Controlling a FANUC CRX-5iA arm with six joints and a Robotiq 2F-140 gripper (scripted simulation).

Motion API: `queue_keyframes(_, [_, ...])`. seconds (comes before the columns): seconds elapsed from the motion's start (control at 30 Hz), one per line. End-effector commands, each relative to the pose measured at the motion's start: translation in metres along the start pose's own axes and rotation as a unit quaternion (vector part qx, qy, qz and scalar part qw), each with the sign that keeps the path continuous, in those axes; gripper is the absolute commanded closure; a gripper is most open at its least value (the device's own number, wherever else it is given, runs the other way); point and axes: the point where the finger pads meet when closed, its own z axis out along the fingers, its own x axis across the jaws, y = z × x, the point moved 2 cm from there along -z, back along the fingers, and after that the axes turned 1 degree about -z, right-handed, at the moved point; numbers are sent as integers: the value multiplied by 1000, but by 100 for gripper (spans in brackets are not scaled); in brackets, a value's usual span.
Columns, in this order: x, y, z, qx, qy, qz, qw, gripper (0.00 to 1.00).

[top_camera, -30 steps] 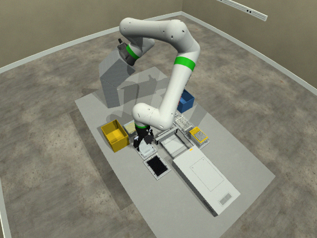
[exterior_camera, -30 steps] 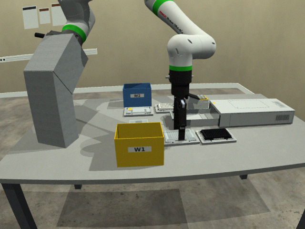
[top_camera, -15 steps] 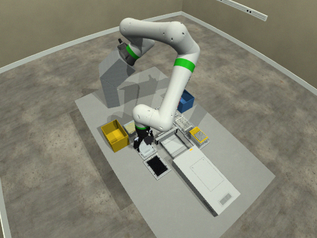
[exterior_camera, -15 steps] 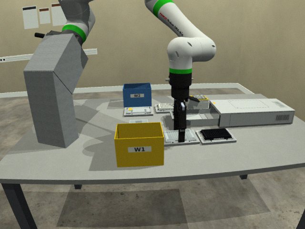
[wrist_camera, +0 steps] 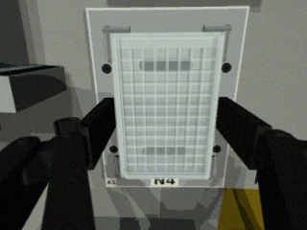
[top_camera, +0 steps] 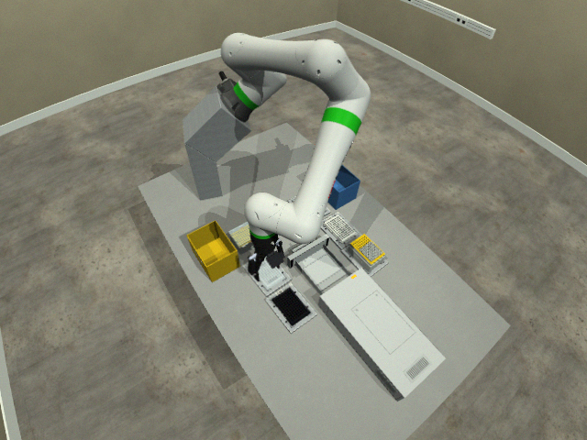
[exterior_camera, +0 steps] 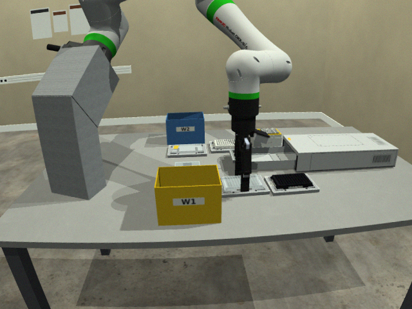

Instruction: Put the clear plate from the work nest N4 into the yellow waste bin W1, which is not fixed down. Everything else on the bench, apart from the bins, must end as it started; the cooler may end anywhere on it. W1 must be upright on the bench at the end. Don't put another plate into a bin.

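A grey bench stands on a mottled floor in a beige-walled room, and the yellow bin, labelled W1, sits upright near its front edge. Just to the right of the yellow bin lies the nest marked N4, a flat pale base with the clear plate lying flat in it, its grid of wells facing up. The gripper hangs straight down over that nest on the white arm, its black fingers spread to either long side of the clear plate and standing close to its edges; it is open and closing in, with nothing gripped yet. Further right of the yellow bin, beyond the clear plate, a black plate rests in its own nest. Behind the yellow bin stands a blue bin labelled W2, and to the right of that a long grey box lies along the bench. Left of the yellow bin rises the grey pedestal that carries the arm
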Motion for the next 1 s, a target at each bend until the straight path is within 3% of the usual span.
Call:
queue_keyframes(0.0, [1, -1, -1, 1, 1, 0, 1000, 36])
queue_keyframes(0.4, [1, -1, -2, 1, 1, 0, 1000, 41])
queue_keyframes(0.43, [1, -1, -2, 1, 1, 0, 1000, 90])
queue_keyframes(0.97, [1, -1, -3, 1, 1, 0, 1000, 90])
